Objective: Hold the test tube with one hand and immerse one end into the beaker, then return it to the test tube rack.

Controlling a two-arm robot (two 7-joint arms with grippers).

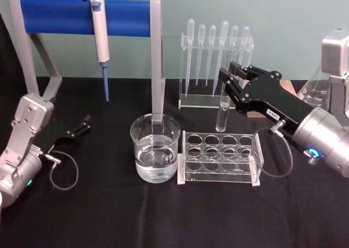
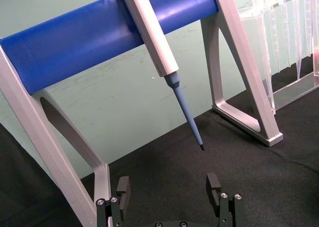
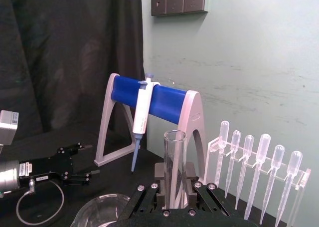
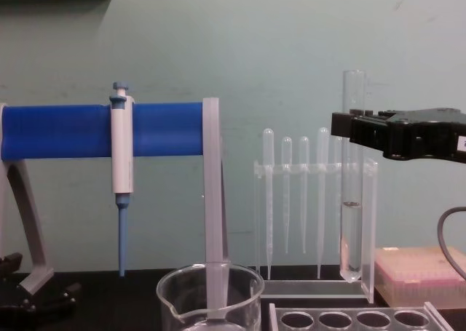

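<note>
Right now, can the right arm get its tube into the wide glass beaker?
Probably yes. The right gripper holds the long clear glass test tube upright, raised clear of the clear holed rack; the wide glass beaker stands open-mouthed beside that rack, nothing between.

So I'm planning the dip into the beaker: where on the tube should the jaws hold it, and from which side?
In its upper third, from the side, jaws level across the tube. It stands upright with liquid low in it, and the bottom end must stay free to enter the beaker. The right gripper holds it so; the left gripper is parked.
</note>
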